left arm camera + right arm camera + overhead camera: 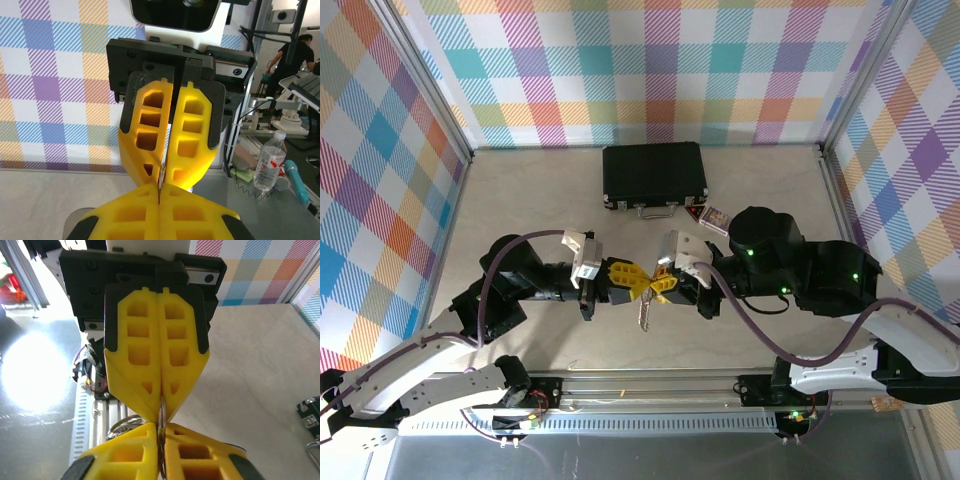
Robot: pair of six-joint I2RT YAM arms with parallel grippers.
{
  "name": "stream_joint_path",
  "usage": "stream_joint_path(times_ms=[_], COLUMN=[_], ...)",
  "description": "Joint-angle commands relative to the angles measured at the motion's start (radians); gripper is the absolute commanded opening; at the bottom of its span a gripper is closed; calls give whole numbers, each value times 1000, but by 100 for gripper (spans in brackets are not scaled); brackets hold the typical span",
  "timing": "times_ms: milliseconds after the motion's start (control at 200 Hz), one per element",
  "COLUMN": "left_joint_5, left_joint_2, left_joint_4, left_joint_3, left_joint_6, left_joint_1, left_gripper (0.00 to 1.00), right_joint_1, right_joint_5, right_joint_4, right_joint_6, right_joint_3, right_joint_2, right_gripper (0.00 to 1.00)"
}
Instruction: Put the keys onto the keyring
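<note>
Over the middle of the table, in the top view, my left gripper (632,282) and my right gripper (658,282) meet tip to tip, both shut. The keyring (161,421) is a thin silvery metal loop seen edge-on, pinched between my right fingertips (192,450) and reaching into the facing left fingers (150,365). In the left wrist view the same metal edge (161,174) sits where my shut fingertips (190,210) touch the right gripper's. A silver key blade (645,315) hangs below the tips; its head is hidden among the yellow fingers. A silvery loop (121,423) curls out to the left.
A black case (655,175) lies shut at the back of the table, with a small red and purple card box (715,218) by its right corner. An aluminium rail (650,385) runs along the near edge. Plaid walls close off three sides.
</note>
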Motion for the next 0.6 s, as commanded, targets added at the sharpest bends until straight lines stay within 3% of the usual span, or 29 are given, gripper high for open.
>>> stream_joint_path(times_ms=[0,135,240,380,595], left_joint_5=[40,25,-14,-99,-130], left_joint_2=[-22,-27,-36,-34,-10], left_joint_4=[162,166,36,-204,-333], left_joint_3=[-12,-36,-19,51,91], left_joint_6=[-67,-66,9,148,238], left_joint_1=[-10,-11,-11,-12,-11], left_gripper=[0,0,0,18,13], right_joint_1=[6,6,6,14,53], right_joint_5=[-16,-14,11,54,94], right_joint_4=[44,40,-13,-141,-314], right_joint_6=[2,-8,-20,-50,-77], right_joint_3=[-26,-26,-3,65,174], right_joint_2=[-17,-20,-9,51,151], right_gripper=[0,0,0,0,0])
